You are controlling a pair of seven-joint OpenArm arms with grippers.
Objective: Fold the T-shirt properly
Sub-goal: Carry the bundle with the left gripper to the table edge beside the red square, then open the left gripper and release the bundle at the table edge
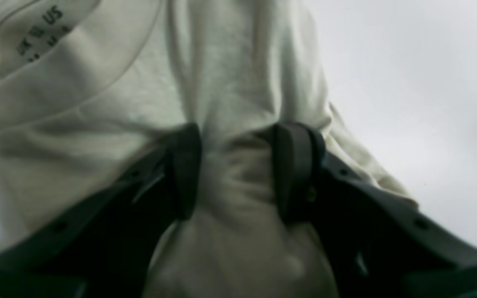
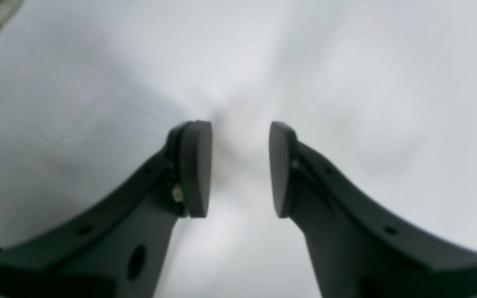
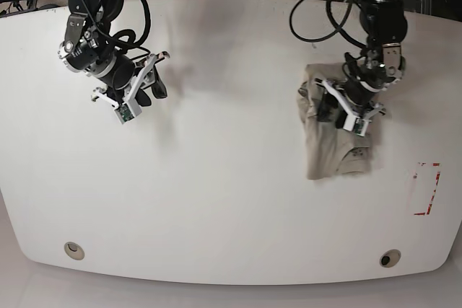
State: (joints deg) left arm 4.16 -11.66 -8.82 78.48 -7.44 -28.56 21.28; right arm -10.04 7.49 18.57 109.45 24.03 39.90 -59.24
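Observation:
The beige T-shirt (image 3: 336,153) hangs folded into a narrow bundle over the right part of the white table (image 3: 231,178). My left gripper (image 3: 330,110) holds the bundle's upper end. In the left wrist view its fingers (image 1: 184,165) press a thick bunch of cloth (image 1: 230,82) between them, and the neck label's print shows at the top left. My right gripper (image 3: 153,90) hovers over bare table far to the left. In the right wrist view it (image 2: 240,140) is open with nothing between the pads.
A red-marked rectangle (image 3: 426,189) lies on the table right of the shirt. Two round holes (image 3: 72,250) (image 3: 390,258) sit near the front edge. Cables run along the back edge.

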